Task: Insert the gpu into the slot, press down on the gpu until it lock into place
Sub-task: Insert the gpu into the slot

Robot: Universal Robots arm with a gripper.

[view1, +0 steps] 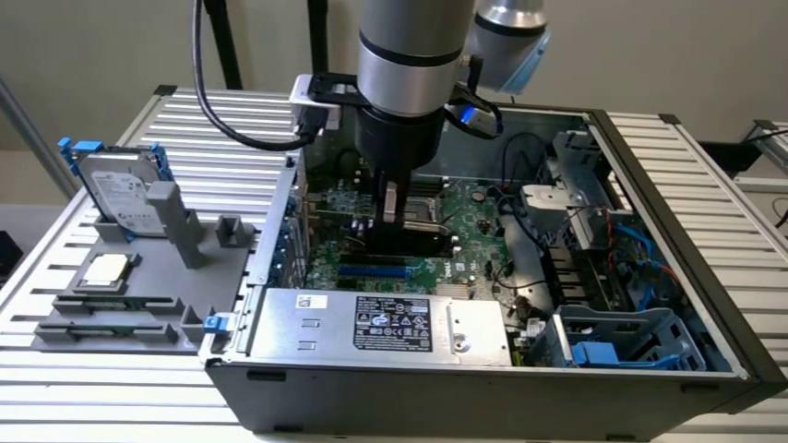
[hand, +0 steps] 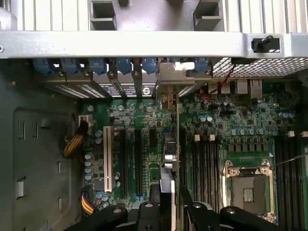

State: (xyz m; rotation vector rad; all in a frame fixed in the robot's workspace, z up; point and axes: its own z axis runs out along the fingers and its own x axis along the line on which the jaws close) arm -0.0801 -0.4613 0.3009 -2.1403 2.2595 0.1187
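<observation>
pincer (view1: 394, 217) narrow, clamped on gpu (view1: 407, 243) at its top edge | gpu on edge, low over the green motherboard (view1: 478, 205) inside the PC case (view1: 640, 166), just beside the blue slot (view1: 373, 272); seating cannot be told | judged: card light, stiff, fragile; hold best at mid-length on the bare upper edge

From where I stand, a plain beige wall (view1: 111, 46) runs behind everything, bare and evenly lit. The surface (view1: 234, 120) is built of ribbed silver metal slats, bright under soft, diffuse light. Two black poles (view1: 228, 37) rise against the wall at the back. A slanted grey metal strut (view1: 22, 129) crosses the exterior view's left edge, with what looks like pale grey floor (view1: 18, 198) beyond it.
</observation>
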